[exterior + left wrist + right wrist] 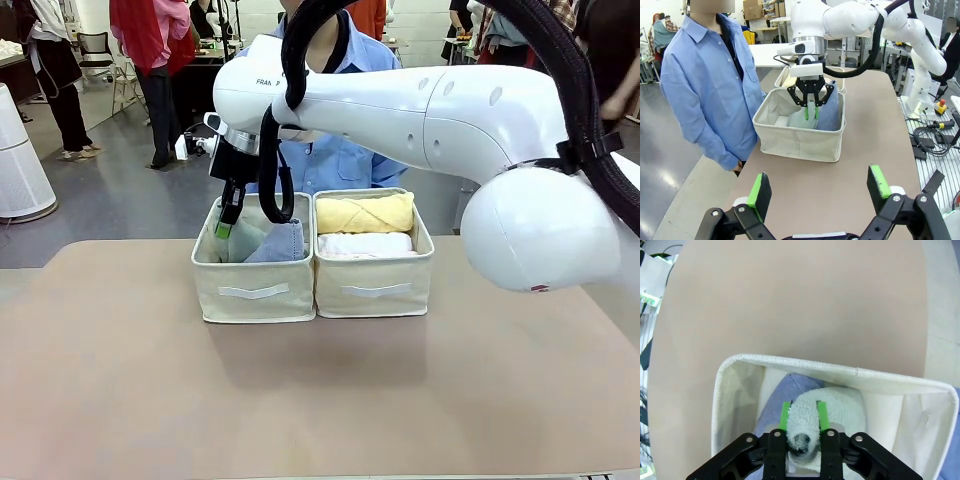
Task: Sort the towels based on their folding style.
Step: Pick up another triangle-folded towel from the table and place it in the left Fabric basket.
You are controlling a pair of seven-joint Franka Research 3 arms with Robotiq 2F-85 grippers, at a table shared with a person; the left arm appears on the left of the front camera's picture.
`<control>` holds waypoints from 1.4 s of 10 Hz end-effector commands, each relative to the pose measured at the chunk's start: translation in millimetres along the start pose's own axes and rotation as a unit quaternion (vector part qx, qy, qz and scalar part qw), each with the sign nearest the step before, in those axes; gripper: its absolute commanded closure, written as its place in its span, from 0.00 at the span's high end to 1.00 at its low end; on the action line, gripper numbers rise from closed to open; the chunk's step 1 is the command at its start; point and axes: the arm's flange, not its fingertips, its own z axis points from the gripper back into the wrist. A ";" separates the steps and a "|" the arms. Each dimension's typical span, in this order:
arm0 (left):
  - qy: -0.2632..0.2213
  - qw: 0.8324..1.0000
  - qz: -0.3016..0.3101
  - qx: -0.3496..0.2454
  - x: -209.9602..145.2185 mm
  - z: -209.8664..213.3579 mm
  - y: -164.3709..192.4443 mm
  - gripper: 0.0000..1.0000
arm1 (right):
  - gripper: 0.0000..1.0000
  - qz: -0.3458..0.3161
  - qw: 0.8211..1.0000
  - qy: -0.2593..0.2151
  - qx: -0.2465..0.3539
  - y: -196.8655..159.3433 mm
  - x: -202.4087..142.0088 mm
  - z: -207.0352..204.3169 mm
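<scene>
Two beige bins stand side by side. The left bin (255,290) holds a grey-green towel (243,240) and a light blue towel (280,243). The right bin (375,290) holds a rolled yellow towel (365,212) above a rolled white towel (365,245). My right gripper (225,222) reaches down into the left bin. Its green pads press both sides of the grey-green towel (835,407), beside the light blue towel (782,395). My left gripper (819,187) hovers open over the table, well short of the bin (795,142), with nothing between its fingers.
A person in a blue shirt (705,85) stands at the far side of the table, right behind the bins. The tan tabletop (300,400) stretches bare in front of the bins. My right arm (430,120) spans across above the right bin.
</scene>
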 end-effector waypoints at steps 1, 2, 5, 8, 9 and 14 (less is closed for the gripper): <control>0.005 1.000 -0.001 -0.001 0.8 0.9 -1.7 1.00 | 1.00 0.014 1.000 -0.003 -0.007 -11.4 9.1 1.8; 0.005 1.000 -0.001 -0.001 0.8 0.9 -1.7 1.00 | 1.00 0.014 1.000 -0.002 -0.008 -11.5 9.4 2.6; 0.005 1.000 -0.001 -0.001 0.8 0.9 -1.7 1.00 | 1.00 0.013 1.000 0.000 -0.009 -10.6 7.9 5.0; 0.005 1.000 -0.001 -0.001 0.8 0.9 -1.7 1.00 | 0.99 0.014 1.000 0.000 -0.010 -10.2 4.9 6.3; 0.005 1.000 -0.001 -0.001 0.8 0.9 -1.7 1.00 | 1.00 0.015 1.000 0.000 -0.010 -10.0 4.6 6.2; 0.005 1.000 -0.001 -0.001 0.8 0.9 -1.7 1.00 | 1.00 -0.001 0.999 0.023 -0.045 12.5 -5.3 45.0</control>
